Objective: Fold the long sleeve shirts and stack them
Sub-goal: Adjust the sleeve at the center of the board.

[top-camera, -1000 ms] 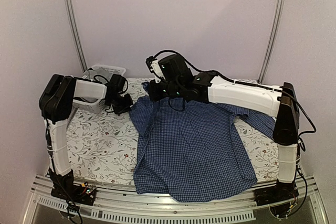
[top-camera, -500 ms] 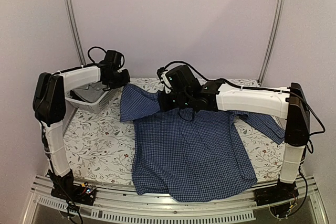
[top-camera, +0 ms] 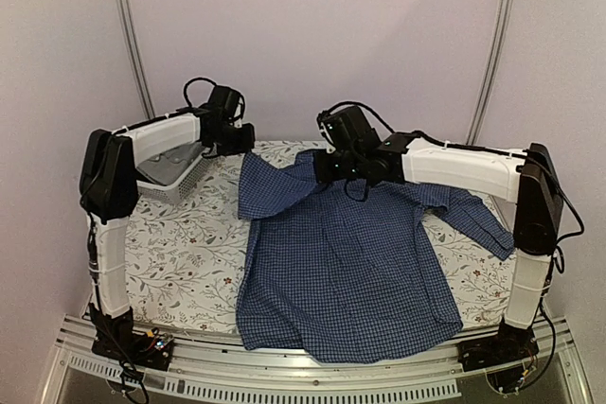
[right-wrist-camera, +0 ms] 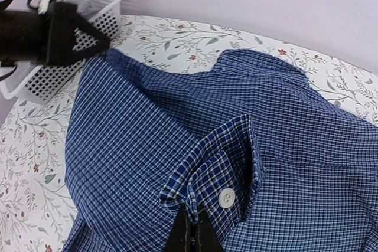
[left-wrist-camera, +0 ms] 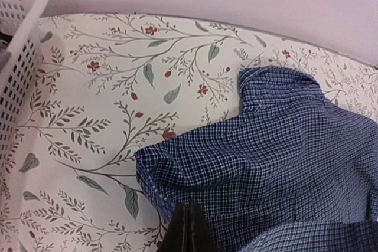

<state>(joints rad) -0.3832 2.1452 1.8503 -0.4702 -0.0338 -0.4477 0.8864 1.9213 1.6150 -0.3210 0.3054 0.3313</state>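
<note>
Both of your claws are pressed together on cloth. The left claw (left-wrist-camera: pixel 188 228) is pinching an edge of the dark blue checked shirt (top-camera: pixel 341 262) at its far-left shoulder; in the top view the fabric rises off the desk (top-camera: pixel 180 253) to the fingertips, just right of the white basket (top-camera: pixel 175 182). The right claw (right-wrist-camera: pixel 192 231) is pinching the cuff of the left sleeve, with the cuff tented up around the tips and a white button (right-wrist-camera: pixel 225 198) just beside them. Between the two grips the left sleeve is lifted and sags slightly. The rest lies flat on the floral desk cover, body spread toward you, with the hem hanging just over the near edge. The right sleeve (top-camera: pixel 473 215) trails out to the right under your right arm. On the left side the sleeve is held up between the two claws, folded in across the shirt. The basket sits at the far-left corner, apart from the shirt, with grey cloth (top-camera: pixel 163 164) inside; you cannot tell from here what garment that is.
</note>
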